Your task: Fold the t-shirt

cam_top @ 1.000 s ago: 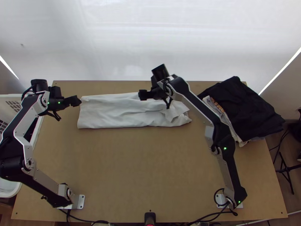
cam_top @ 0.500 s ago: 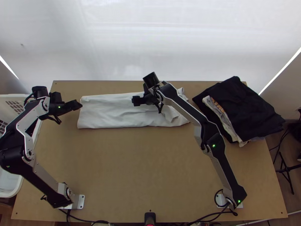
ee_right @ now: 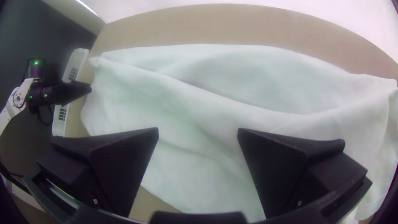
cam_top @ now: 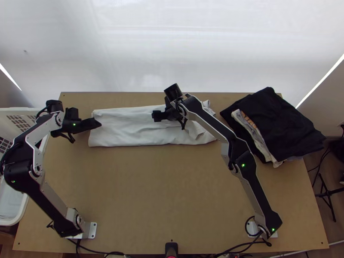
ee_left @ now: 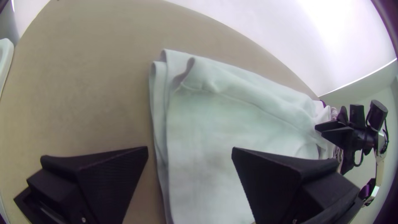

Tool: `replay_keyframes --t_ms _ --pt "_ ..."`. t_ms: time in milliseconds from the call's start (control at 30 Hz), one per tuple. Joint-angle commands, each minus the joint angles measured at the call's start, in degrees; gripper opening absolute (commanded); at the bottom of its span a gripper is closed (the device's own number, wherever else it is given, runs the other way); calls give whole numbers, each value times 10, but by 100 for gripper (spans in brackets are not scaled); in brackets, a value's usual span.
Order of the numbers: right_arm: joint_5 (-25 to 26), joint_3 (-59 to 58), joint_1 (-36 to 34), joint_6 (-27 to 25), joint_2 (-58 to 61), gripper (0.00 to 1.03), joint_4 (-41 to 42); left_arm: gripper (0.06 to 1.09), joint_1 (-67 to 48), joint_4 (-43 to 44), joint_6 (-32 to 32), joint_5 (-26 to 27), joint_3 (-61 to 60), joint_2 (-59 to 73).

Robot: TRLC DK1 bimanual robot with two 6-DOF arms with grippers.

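The white t-shirt [cam_top: 129, 131] lies as a long folded strip across the back of the table, bunched at its right end. Over its left end is my left gripper [cam_top: 98, 123]; in the left wrist view the left gripper [ee_left: 190, 151] stands open above the layered edge of the t-shirt [ee_left: 207, 124]. My right gripper [cam_top: 155, 115] is above the middle of the strip. Seen from its own wrist, the right gripper [ee_right: 198, 132] is open, and the wrinkled t-shirt [ee_right: 186, 108] spreads below it with nothing held between the fingers.
A stack of folded dark and light clothes [cam_top: 284, 122] sits at the table's right back. The white basket [cam_top: 19, 112] stands beyond the left edge. Bare tabletop [cam_top: 159, 189] stretches in front of the t-shirt.
My left gripper has moved right, over the t-shirt's left end. The right gripper moved left and nearer the table's front, then stayed almost still. The t-shirt's right end shifted slightly.
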Motion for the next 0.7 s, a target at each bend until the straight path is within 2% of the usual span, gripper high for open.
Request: replay_keyframes --t_ms 0,133,167,200,267,333,367,500,667 --pt "1 0 -1 1 3 89 5 103 -23 -13 -3 6 3 15" --pt "1 0 -1 3 3 89 6 103 -39 -23 -19 35 6 13" --pt "1 0 -1 3 3 89 6 101 -45 -25 -19 36 5 13" --pt "1 0 -1 3 3 89 6 93 -50 -30 -17 37 4 13" --pt "1 0 -5 4 0 89 6 65 -59 -31 -24 35 2 13" --pt "1 -1 -9 4 -5 89 6 24 -63 -26 -34 31 1 12" --pt "1 -1 -13 5 -8 89 5 8 -63 -12 -43 24 -2 12" --pt "1 -14 -30 8 -35 89 2 9 -59 -4 -35 23 -38 -27" --pt "1 -69 -59 8 -103 89 -6 9 18 -57 7 29 -85 -122"
